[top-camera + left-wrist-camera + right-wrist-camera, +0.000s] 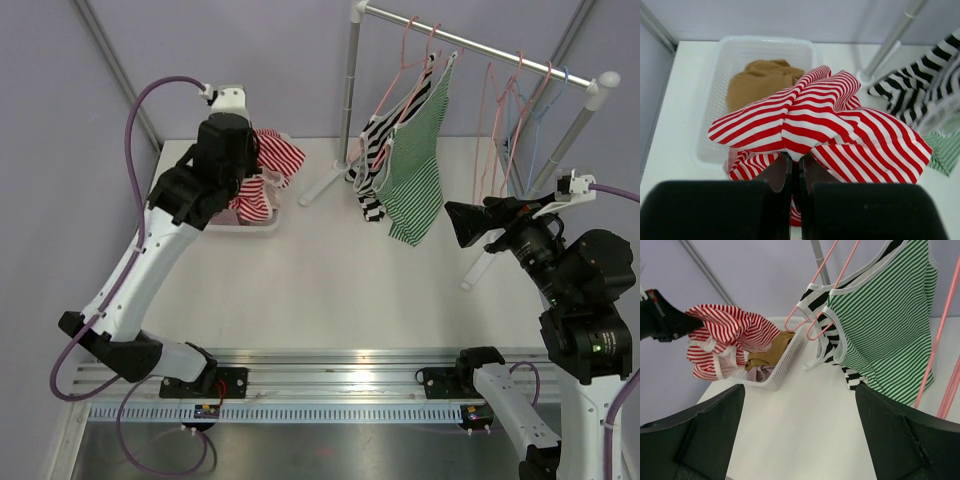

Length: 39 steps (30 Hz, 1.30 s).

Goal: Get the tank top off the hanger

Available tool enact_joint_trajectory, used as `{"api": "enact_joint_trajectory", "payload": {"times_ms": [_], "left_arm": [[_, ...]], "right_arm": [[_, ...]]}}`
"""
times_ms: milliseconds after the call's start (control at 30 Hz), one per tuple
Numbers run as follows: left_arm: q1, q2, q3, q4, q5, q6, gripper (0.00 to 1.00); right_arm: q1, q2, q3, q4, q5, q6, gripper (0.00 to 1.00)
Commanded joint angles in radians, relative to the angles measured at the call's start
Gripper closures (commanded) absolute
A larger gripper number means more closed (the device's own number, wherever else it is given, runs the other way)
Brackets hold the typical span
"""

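Note:
A red-and-white striped tank top (275, 160) (820, 120) (730, 330) hangs bunched from my left gripper (796, 162), which is shut on its fabric above the white basket (258, 224) (705, 100). No hanger is in it. A green striped tank top (418, 165) (890, 325) and a black-and-white striped one (370, 160) (812, 302) hang on pink hangers (412, 60) from the rack rod (480, 45). My right gripper (462, 225) (800, 390) stands open and empty, to the right of the green top and apart from it.
The basket holds a brown garment (757, 80) (772, 352) and a pale one. Empty pink and blue hangers (520, 110) hang at the rod's right end. The rack's post (345, 110) and foot stand between the basket and the hanging tops.

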Motion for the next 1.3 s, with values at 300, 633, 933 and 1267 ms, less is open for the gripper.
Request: {"api": "enact_joint_trajectory", "payload": {"times_ms": [300, 633, 933, 1267], "left_arm": [[0.358, 0.446, 0.543, -0.183, 0.328, 0.132, 1.0], [0.448, 0.73, 0.595, -0.178, 0.45, 0.183, 0.49], [0.451, 0.659, 0.499, -0.152, 0.467, 0.116, 0.01], [0.399, 0.231, 0.318, -0.108, 0.514, 0.025, 0.01]], "right_arm": [[-0.003, -0.019, 0.016, 0.026, -0.063, 0.015, 0.01], [-0.003, -0.007, -0.013, 0.1, -0.147, 0.053, 0.01], [-0.003, 0.002, -0.055, 0.253, -0.251, 0.133, 0.0], [-0.003, 0.244, 0.073, 0.319, -0.248, 0.258, 0.0]]}}
